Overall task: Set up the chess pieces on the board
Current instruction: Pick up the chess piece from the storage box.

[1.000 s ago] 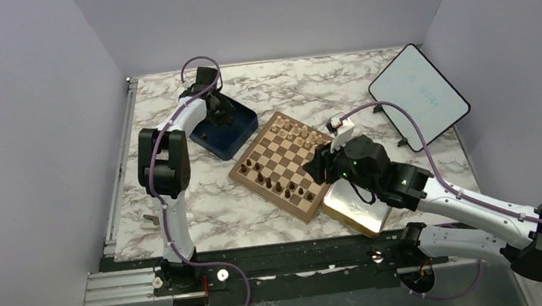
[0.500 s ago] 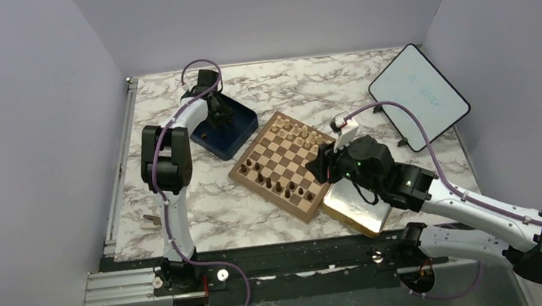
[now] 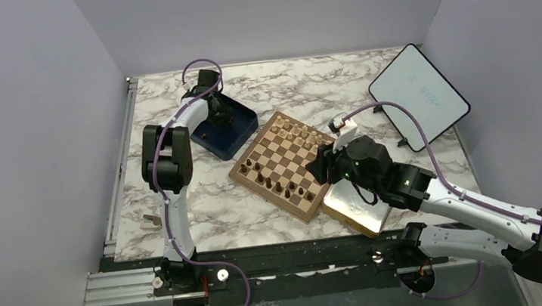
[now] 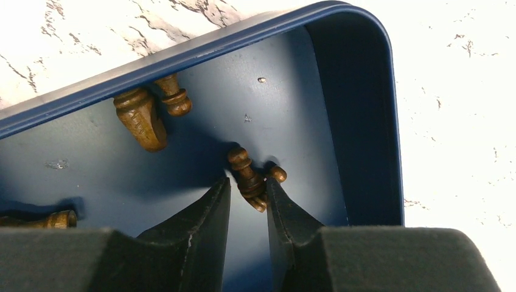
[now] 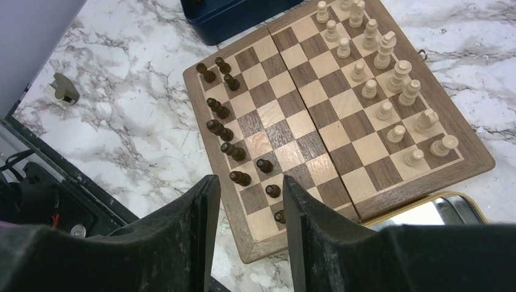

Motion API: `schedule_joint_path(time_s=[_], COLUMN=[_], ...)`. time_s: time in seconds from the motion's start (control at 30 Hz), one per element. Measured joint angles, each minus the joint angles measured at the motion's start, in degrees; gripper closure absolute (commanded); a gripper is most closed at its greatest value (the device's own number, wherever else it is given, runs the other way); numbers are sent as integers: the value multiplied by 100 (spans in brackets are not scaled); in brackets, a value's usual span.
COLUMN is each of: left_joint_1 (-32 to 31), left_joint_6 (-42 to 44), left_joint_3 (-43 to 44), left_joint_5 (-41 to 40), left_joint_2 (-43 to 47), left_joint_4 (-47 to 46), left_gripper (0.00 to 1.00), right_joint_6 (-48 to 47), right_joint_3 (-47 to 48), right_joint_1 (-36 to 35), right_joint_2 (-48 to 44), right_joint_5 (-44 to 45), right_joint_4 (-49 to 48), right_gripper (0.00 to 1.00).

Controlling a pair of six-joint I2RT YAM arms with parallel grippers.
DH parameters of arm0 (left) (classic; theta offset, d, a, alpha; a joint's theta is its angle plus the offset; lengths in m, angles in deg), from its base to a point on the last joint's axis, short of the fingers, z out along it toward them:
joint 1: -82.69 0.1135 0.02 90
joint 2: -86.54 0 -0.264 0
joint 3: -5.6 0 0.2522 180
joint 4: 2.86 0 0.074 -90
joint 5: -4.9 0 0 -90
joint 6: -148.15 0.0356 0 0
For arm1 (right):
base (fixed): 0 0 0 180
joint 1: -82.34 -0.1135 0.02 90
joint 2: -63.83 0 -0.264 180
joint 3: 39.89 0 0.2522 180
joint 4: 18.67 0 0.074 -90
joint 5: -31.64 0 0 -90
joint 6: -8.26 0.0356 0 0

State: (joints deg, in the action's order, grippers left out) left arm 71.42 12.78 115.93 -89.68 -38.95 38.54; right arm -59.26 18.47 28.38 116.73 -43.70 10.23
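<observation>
The board point(image 3: 284, 145) lies mid-table, with dark brown pieces point(image 3: 277, 186) along its near-left side and pale pieces point(image 3: 301, 131) along the far side. My left gripper point(image 3: 218, 114) is down inside the dark blue box point(image 3: 241, 130). In the left wrist view my open left gripper point(image 4: 248, 186) straddles a dark piece point(image 4: 241, 160) lying on the box floor point(image 4: 359, 121); the piece touches the right finger, with a gap at the left finger. My right gripper point(image 3: 319, 166) hovers open and empty over the board's right side, between the pale and dark pieces.
More dark pieces point(image 4: 141, 119) lie against the box wall, and one lies at the left point(image 4: 58, 219). A gold-rimmed tray point(image 3: 357, 210) sits under my right arm beside the board. A white tablet point(image 3: 419, 96) lies at the back right. A small grey object point(image 3: 151, 220) lies near the left edge.
My left arm has shifted slightly and lowered its gripper deeper into the blue box. The right arm has barely moved.
</observation>
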Motion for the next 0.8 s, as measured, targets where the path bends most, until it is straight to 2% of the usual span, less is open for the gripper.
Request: schedule_joint_path(time_s=[0.23,0.53,0.8], left_joint_1=[0,0,0], left_joint_6=[131,455,933], left_joint_3=[17,44,92], left_joint_5=[-122,-131,-103], left_joint_2=[0,-22,-20], left_joint_4=[39,131,201], left_gripper=[68,82,83], right_joint_6=[0,66,197], right_joint_3=[0,-11,-120], right_joint_1=[0,0,0], right_joint_2=[-9,-57,-280], right_joint_5=[15,72,72], right_joint_4=[0,98,63], right_gripper=[53,53,53])
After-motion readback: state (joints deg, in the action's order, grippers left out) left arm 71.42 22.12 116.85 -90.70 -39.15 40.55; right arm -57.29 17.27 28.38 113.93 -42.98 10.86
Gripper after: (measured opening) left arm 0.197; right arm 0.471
